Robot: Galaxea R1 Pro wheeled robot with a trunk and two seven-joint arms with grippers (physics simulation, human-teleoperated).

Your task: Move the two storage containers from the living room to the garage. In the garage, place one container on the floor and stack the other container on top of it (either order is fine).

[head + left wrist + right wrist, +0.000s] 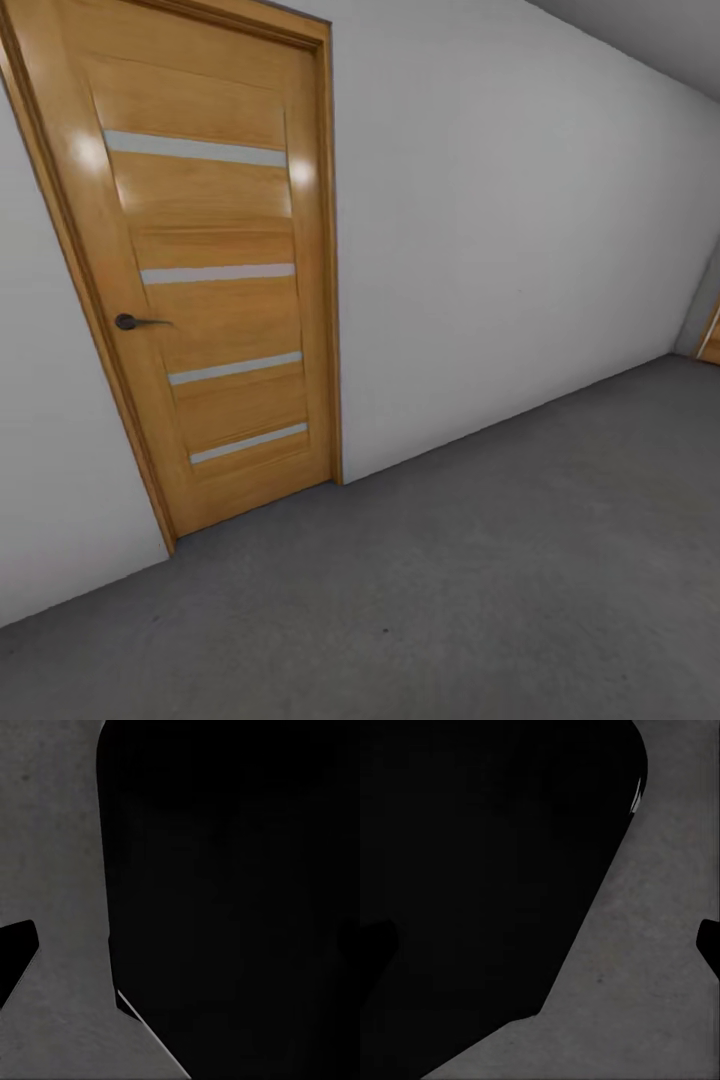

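The two storage containers are out of view. I face a plain white-grey wall (500, 250) over the dark grey concrete floor (480, 580), which fits the garage. In the left wrist view, one black fingertip (15, 952) of my left gripper (180, 952) sits far out at the edge over the floor (52, 832). The other is lost against a large black shape. My right gripper (540, 941) has its fingertips (709, 941) at opposite edges, wide apart, with nothing between them.
A closed light wood door (205, 280) with several pale glass strips and a dark lever handle (128, 321) stands in the wall at left. A second wood door frame (712, 340) peeks in at far right. Open concrete floor stretches ahead and rightward.
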